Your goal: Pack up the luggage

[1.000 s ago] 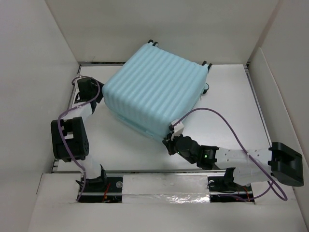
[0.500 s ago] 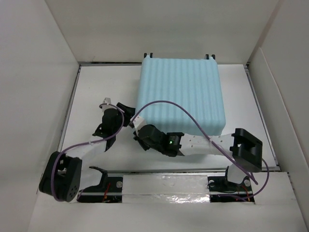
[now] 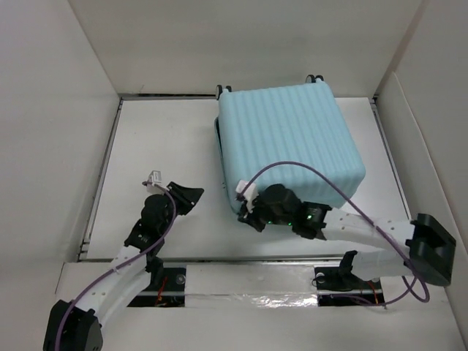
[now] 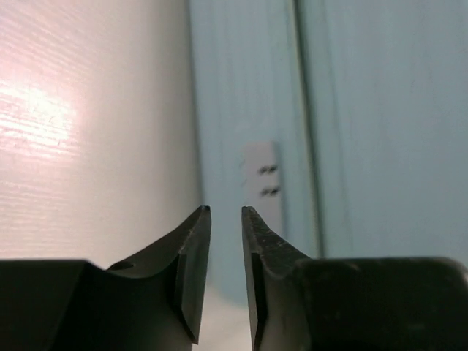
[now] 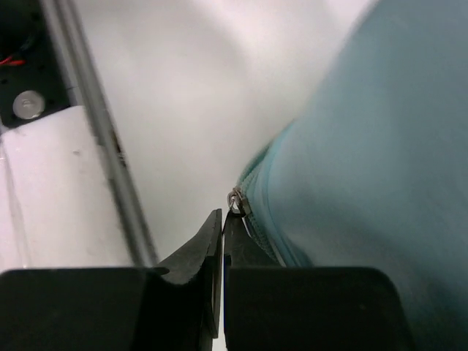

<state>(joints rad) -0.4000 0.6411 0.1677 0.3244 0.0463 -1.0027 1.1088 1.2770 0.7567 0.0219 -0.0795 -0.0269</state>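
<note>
The luggage (image 3: 289, 142) is a pale aqua ribbed hard-shell suitcase lying closed at the back right of the table, wheels (image 3: 314, 77) toward the far wall. My right gripper (image 3: 247, 213) is at its near left corner. In the right wrist view it (image 5: 221, 216) is shut on the metal zipper pull (image 5: 235, 202) at the seam of the aqua shell (image 5: 365, 161). My left gripper (image 3: 196, 194) is left of the suitcase, apart from it, slightly open and empty. The left wrist view shows it (image 4: 224, 210) facing the suitcase's side (image 4: 365, 131), which has a small grey plate (image 4: 260, 175).
White walls (image 3: 66, 110) enclose the table on the left, back and right. A metal rail (image 3: 241, 259) runs along the near edge by the arm bases. A purple cable (image 3: 322, 175) from the right arm arcs over the suitcase's near part.
The suitcase has turned and shifted right. My right gripper has barely moved and is at the suitcase's near left corner. My left arm has pulled back toward its base, away from the suitcase.
</note>
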